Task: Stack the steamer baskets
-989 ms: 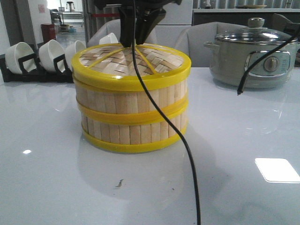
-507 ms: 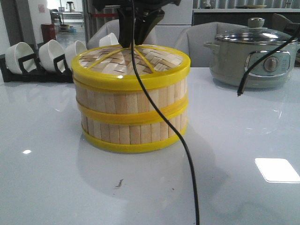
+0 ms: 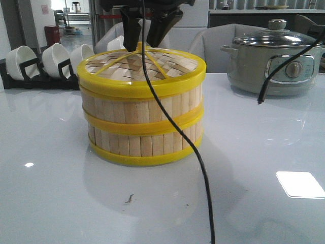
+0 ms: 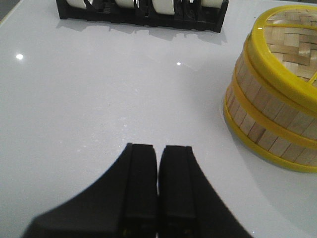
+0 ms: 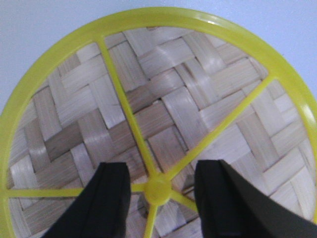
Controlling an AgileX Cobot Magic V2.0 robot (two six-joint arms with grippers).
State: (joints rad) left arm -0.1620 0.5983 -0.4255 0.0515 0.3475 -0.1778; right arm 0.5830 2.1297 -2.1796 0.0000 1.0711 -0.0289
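Two steamer baskets (image 3: pixel 142 127) of pale bamboo slats with yellow rims stand stacked in the middle of the table, with the woven yellow-rimmed lid (image 3: pixel 142 68) on top. My right gripper (image 3: pixel 146 38) hangs just above the lid's centre, jaws open on either side of the yellow hub knob (image 5: pixel 157 190), not touching it. The lid (image 5: pixel 158 99) fills the right wrist view. My left gripper (image 4: pixel 158 158) is shut and empty, held well above the table, out of the front view.
A black rack of white bowls (image 3: pixel 45 63) stands at the back left. A grey-green electric pot (image 3: pixel 277 61) with a glass lid stands at the back right. A black cable (image 3: pixel 177 132) hangs in front of the stack.
My right gripper was shut on the lid's hub knob; it has now opened and let go. The lid sits level on the stack. The left gripper has not moved.
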